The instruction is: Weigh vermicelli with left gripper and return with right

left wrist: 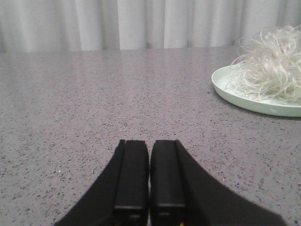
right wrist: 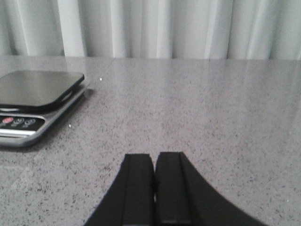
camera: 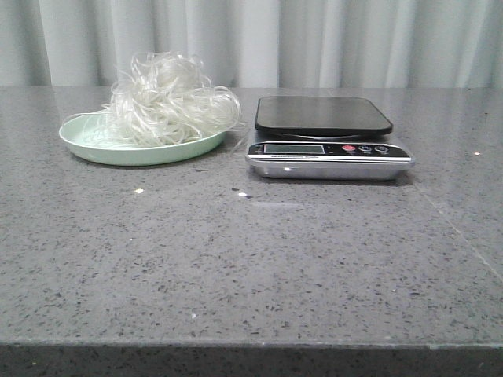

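Observation:
The vermicelli is a fluffy whitish tangle piled on a pale green plate at the back left of the table. It also shows in the left wrist view on the plate. A silver kitchen scale with a black weighing platform stands to the right of the plate; it shows in the right wrist view too. My left gripper is shut and empty, low over bare table, well short of the plate. My right gripper is shut and empty, off to the scale's right. Neither gripper shows in the front view.
The grey speckled stone table runs to a front edge near the bottom of the front view. A pale pleated curtain hangs behind the table.

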Robot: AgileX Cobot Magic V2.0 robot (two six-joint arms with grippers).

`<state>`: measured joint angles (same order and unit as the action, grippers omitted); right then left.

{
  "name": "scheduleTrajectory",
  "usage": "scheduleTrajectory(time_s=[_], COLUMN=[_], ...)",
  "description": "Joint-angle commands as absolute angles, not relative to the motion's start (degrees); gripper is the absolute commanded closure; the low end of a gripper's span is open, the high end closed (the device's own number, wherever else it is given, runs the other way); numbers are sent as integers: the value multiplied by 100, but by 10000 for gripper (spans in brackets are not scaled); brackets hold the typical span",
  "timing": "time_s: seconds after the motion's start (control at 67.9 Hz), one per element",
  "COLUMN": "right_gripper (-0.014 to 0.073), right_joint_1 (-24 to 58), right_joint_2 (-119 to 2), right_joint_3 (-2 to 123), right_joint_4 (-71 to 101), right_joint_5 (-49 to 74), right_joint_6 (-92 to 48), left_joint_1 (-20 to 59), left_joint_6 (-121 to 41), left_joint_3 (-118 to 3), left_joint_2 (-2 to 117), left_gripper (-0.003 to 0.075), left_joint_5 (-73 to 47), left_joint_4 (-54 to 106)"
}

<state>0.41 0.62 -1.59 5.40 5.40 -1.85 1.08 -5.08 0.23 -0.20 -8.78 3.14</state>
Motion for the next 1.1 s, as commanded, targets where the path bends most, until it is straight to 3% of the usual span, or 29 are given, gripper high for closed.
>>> scheduleTrajectory(time_s=[0.0, 1.09], right_gripper=[442, 442], right_joint_1=[13, 13], right_joint_2=[158, 158], right_joint_3=[-118, -118], right_joint_4=[543, 734], right_joint_5=[117, -82], right_joint_6=[-176, -176], left_joint_1=[96, 96], left_joint_6=[-473, -473], left_joint_3=[64, 64], left_joint_2=[-137, -137], left_gripper=[584, 584], left_joint_5=[-440, -440], left_joint_4=[362, 362])
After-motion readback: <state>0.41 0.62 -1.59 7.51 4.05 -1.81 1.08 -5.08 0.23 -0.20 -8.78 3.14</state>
